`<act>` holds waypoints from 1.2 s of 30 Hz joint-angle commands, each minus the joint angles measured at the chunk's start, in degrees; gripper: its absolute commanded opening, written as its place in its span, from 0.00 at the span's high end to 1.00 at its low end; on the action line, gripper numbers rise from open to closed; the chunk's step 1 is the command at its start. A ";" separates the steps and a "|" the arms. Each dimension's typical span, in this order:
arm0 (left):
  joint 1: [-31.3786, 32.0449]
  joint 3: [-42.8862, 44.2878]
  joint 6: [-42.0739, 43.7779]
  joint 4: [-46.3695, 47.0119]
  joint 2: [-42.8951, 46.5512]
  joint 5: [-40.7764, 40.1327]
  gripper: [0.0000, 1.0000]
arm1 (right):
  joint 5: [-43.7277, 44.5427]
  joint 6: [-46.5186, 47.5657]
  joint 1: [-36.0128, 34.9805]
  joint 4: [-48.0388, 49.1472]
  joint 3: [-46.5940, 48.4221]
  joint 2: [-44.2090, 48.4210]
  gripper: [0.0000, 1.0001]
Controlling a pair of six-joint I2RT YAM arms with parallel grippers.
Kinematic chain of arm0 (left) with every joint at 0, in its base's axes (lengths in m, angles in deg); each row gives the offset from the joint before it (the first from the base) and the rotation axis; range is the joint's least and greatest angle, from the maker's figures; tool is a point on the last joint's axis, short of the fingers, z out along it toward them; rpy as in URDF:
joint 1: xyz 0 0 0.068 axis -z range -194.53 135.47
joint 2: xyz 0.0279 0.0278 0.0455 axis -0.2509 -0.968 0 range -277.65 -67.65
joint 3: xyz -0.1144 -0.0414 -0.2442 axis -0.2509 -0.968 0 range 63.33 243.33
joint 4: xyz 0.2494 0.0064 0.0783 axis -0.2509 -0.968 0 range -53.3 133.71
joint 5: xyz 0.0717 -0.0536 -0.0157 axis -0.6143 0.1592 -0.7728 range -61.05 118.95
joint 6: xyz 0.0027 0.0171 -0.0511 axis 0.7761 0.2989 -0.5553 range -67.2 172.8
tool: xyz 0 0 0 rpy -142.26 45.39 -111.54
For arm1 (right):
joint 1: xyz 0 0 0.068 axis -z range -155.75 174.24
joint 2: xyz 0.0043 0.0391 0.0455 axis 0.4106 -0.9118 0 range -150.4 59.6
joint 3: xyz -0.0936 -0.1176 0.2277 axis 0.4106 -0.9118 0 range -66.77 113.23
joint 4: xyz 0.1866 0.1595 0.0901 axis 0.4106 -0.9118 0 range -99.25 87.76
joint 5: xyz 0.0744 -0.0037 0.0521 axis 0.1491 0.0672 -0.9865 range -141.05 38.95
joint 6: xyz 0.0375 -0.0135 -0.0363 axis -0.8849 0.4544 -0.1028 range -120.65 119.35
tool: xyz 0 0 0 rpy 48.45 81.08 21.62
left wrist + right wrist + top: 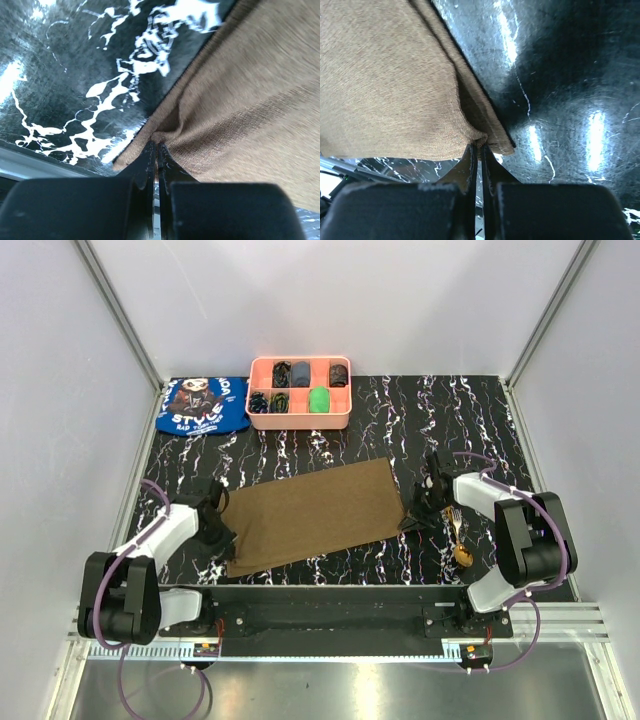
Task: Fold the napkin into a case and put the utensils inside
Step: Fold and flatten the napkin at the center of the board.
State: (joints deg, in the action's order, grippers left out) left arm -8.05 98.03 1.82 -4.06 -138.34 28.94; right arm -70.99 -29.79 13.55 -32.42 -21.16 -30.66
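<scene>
The olive-brown napkin [310, 515] lies spread on the black marbled mat in the top view. My left gripper [222, 530] is shut on the napkin's near-left edge; the left wrist view shows the cloth [240, 110] pinched and puckered at the fingertips [150, 150]. My right gripper [415, 515] is shut on the napkin's near-right corner; the right wrist view shows the cloth [395, 85] bunched at the fingertips [487, 150]. The gold-brown spoon [464, 552] and the slim fork [455, 520] lie together on the mat, right of the right gripper.
A pink compartment tray [299, 392] with dark and green small items stands at the back. A blue cloth with white lettering [204, 405] lies left of it. The mat's front edge [330, 585] runs just before the napkin. White walls enclose the table.
</scene>
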 commanded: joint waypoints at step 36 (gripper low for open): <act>-2.88 13.46 10.90 19.02 -4.70 12.76 0.41 | 7.53 0.85 -5.74 6.52 15.75 -6.95 0.48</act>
State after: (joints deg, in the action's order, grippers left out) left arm -11.50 107.74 8.96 4.50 -137.36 39.43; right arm -66.14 -26.34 8.21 -31.89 -5.91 -36.41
